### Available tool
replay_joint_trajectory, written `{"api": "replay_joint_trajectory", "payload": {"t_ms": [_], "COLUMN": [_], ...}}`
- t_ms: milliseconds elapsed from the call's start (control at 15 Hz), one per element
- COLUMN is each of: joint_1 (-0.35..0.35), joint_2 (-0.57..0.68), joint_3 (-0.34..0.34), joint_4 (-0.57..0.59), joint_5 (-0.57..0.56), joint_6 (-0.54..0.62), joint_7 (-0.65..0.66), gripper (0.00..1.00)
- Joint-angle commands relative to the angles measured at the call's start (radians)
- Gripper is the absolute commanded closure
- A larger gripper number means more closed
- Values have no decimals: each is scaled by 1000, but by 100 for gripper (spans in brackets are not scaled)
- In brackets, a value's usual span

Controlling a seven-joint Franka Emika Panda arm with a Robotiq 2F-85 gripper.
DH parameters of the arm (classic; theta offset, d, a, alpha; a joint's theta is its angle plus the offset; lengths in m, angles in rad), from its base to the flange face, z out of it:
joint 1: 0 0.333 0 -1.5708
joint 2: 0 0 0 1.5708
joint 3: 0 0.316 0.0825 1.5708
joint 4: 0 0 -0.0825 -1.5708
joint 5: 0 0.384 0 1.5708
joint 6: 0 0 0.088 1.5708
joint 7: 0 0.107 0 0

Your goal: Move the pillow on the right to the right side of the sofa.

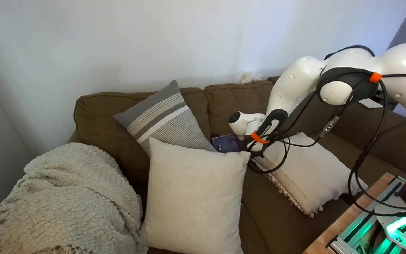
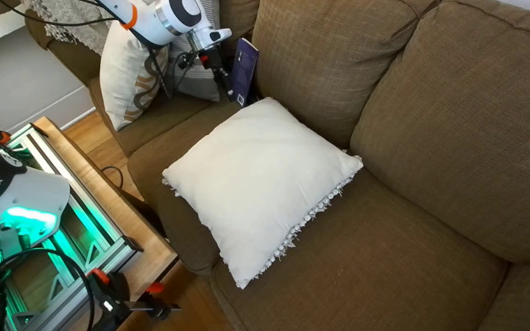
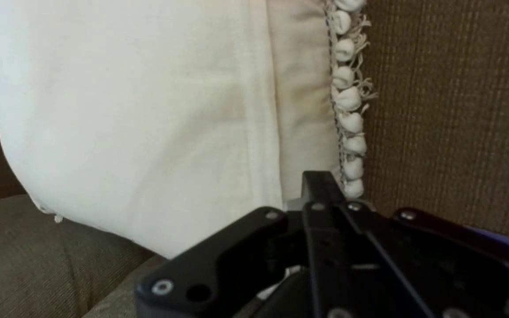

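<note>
The cream pillow with a fringed edge (image 1: 308, 169) lies flat on the sofa (image 1: 99, 109) seat. In an exterior view the pillow (image 2: 265, 179) rests across the seat cushions, with bare sofa (image 2: 384, 257) seat on its right. My gripper (image 2: 229, 95) points down by the pillow's far corner, close to a dark blue book. In the wrist view the gripper (image 3: 323, 176) has its fingers together, with nothing visible between them. Its tips overlap the fringed border of the pillow (image 3: 148, 110); I cannot tell whether they touch it. In an exterior view the fingertips are hidden.
The dark blue book (image 2: 245, 69) leans against the backrest beside the gripper. A larger plain cream pillow (image 1: 196, 197) and a grey striped pillow (image 1: 174, 113) stand at the sofa's other end, near a fluffy blanket (image 1: 72, 201). The robot's wooden table (image 2: 108, 202) stands before the sofa.
</note>
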Motion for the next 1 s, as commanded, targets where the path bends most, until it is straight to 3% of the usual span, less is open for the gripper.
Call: {"api": "replay_joint_trajectory", "payload": {"t_ms": [0,67,133,200,400,600,733,933], "joint_1": [-12,-32,-50,-24,-8,-16,-38,-45], "joint_2": [-41,-49,-47,-33,2,17,51,121], "joint_3": [26,54,82,70,64,64,72,63], "joint_4": [-25,-21,-6,20,53,35,48,128], "joint_5": [-17,-1,14,35,6,-17,-45,-81], "joint_6": [12,3,-36,-161,-319,-376,-327,-316], "joint_7": [-7,-46,-95,-60,9,50,40,21], "gripper": [100,78,72,67,42,20,5,0]}}
